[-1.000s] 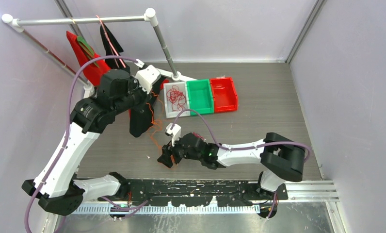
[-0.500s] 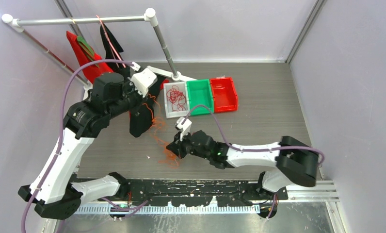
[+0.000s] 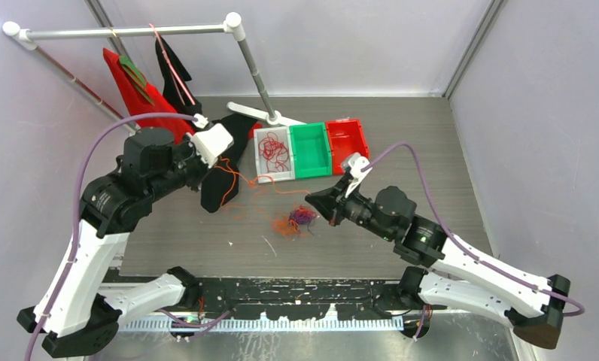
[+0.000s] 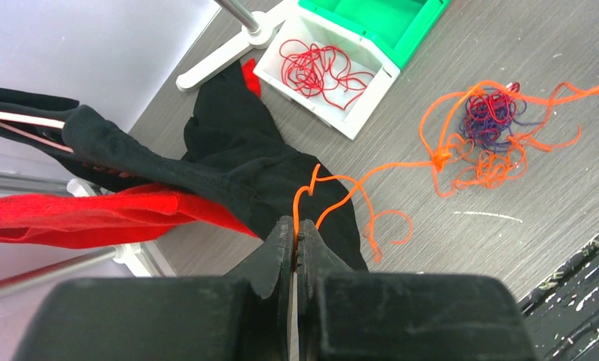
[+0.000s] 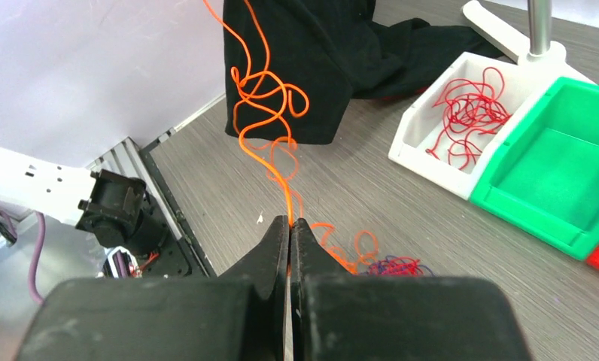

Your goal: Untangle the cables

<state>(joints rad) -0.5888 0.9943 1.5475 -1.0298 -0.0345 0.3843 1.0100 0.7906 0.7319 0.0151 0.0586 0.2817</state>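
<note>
Left end effector (image 4: 295, 226): jaws pressed together on one end of the orange cable (image 4: 372, 174), pinched right at the fingertips and raised in front of the black garment (image 4: 236, 150).
Right end effector (image 5: 289, 224): closed the same way, pinching the same orange cable farther along, raised well over the tabletop (image 3: 432, 165).
Orange cable: strung between the two grips in loose curls, not taut; beyond the right grip, trailing down into the clump (image 3: 298, 219), with a knot just beside it in the left wrist view.
Clump: purple, red and orange strands wound together, lying on the tabletop between the arms, near the bins but outside them.
Red cable (image 3: 274, 153): alone in the white bin (image 3: 260, 178), apart from the others.
Green bin (image 3: 311, 154), red bin (image 3: 349, 147): in a row with the white bin, no cable seen inside.
Done so far: one red cable sorted out, by the look of it; orange one partly drawn out.
Left to do: orange tail to be worked free of the clump, then purple and possibly another red strand parted; too fine to count from here.
</note>
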